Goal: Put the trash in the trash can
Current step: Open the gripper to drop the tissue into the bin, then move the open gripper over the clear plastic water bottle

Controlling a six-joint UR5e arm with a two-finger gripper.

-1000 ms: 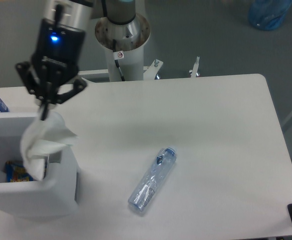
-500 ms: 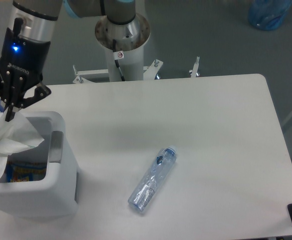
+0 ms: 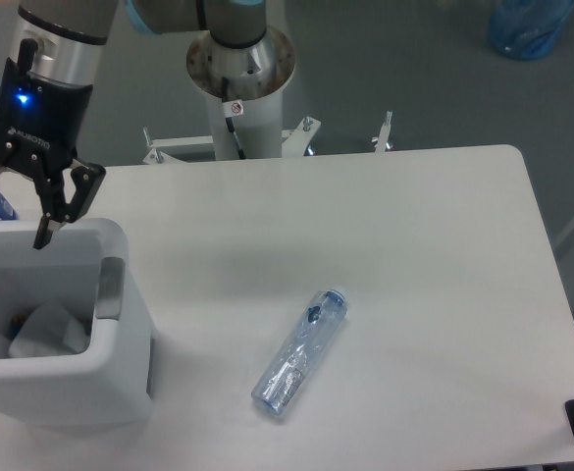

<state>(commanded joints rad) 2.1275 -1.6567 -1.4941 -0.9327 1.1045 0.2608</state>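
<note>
1 crushed bottle (image 3: 299, 351) lies diagonally, cap up-right; claw (image 3: 10, 221) spread, empty.

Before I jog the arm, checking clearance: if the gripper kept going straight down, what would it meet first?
Probably the trash can's open inside, landing on the crumpled white wrapper. The gripper hangs open above; depth is uncertain.
</note>
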